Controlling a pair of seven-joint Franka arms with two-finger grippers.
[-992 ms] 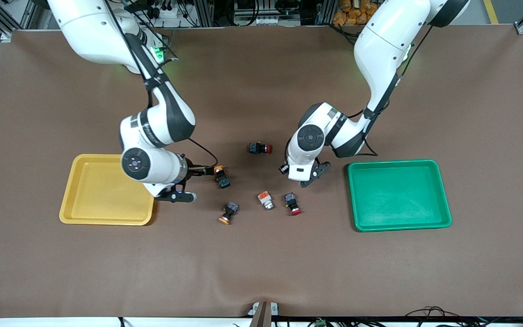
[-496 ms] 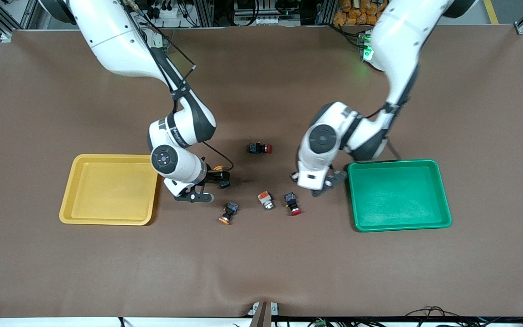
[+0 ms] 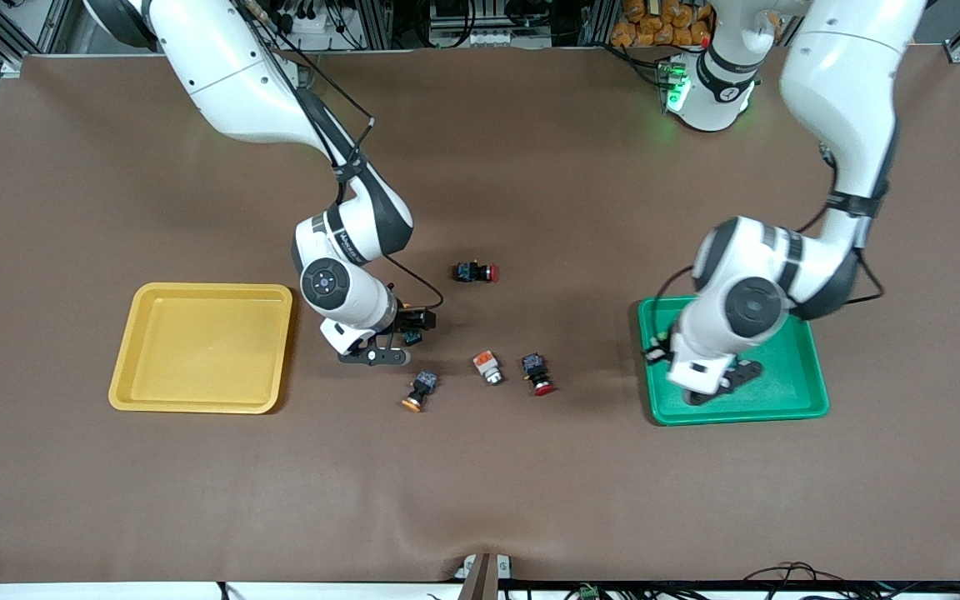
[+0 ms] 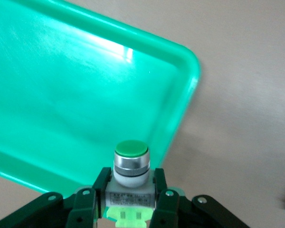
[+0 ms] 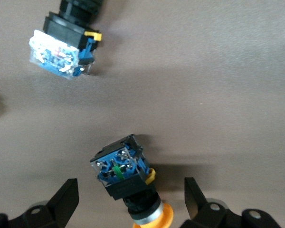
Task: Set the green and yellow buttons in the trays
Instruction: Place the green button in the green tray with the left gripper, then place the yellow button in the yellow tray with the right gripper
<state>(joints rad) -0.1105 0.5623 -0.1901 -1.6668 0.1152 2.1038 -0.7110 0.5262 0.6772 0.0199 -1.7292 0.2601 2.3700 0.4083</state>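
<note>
Push-button switch with a round green cap point(image 4: 130, 161), silver collar and whitish body sits clamped by its body between the fingers of the left tool point(image 4: 128, 202), over the shallow green plastic tray point(image 4: 61, 95) at the left arm's end of the counter point(image 3: 480, 500). Its long axis runs straight out from the tool, cap foremost.

No switch shows in either tray, so by this view nothing has been delivered and the green one looks closest to its drop. The shallow yellow plastic tray point(image 3: 126, 400), at the right arm's end, is bare.

In the middle of the front view, the right tool point(image 5: 130, 199) stands with fingers spread wide astride a dark-bodied switch with a round orange-yellow cap point(image 5: 126, 175). That switch lies on its side, long axis flat on the counter, with its cap toward the tool and its blue terminal end away.

Lower in the front view lie a second orange-yellow switch point(image 3: 417, 390), a whitish-bodied switch with an orange terminal end, and a red-capped switch point(image 3: 540, 373). Another red-capped switch point(image 3: 476, 272) lies higher up.
</note>
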